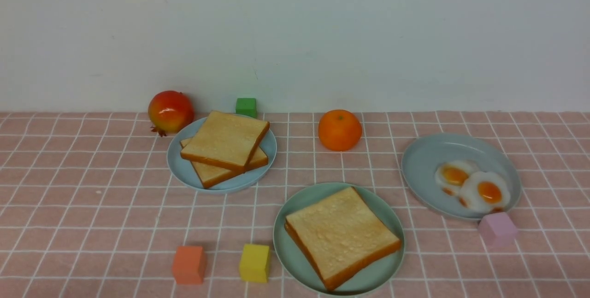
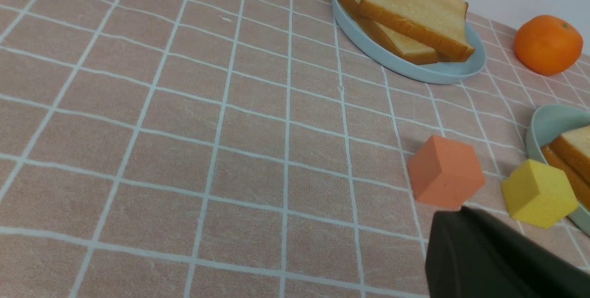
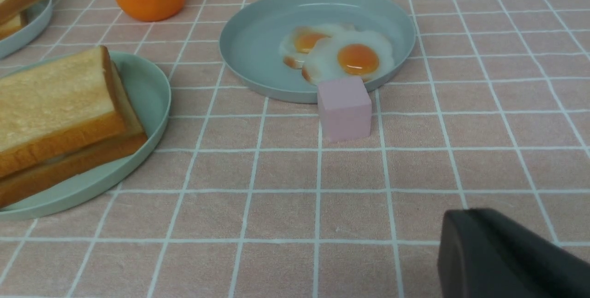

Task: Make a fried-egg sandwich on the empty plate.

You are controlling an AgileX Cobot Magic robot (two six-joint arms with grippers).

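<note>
Neither arm shows in the front view. Each wrist view catches only a dark piece of its own claw at the frame edge: the left claw [image 2: 502, 256] low over the pink checked bench [image 1: 92, 206] near the orange cube [image 2: 445, 172], the right claw [image 3: 507, 256] low over bare cloth, well apart from the pink cube [image 3: 345, 107]. Both hang clear of everything and hold nothing. The left claw is fully closed. How far the right claw stands open cannot be told, since its fingertips lie out of frame.

In the front view the mint-green plate [image 1: 295, 252] sits near the bench's near edge at about 6 o'clock. On it lies the sandwich [image 1: 341, 236], its top toast slice turned corner-on. The right wrist view shows two slices stacked there, crusts nearly flush; the filling between them is too thin a line to make out.

At 10 o'clock from that plate, the pale blue plate [image 1: 184, 169] carries two more toast slices [image 1: 225, 140], the upper one skewed across the lower. At 2 o'clock the grey-blue plate [image 1: 424, 160] holds two fried eggs [image 1: 484, 192] overlapping, with the pink cube touching its near rim. A yellow cube [image 1: 254, 262] sits just beside the mint-green plate at 9 o'clock, the orange cube beyond it. An orange [image 1: 339, 130], a green cube [image 1: 246, 107] and a pomegranate [image 1: 170, 111] line the back.
</note>
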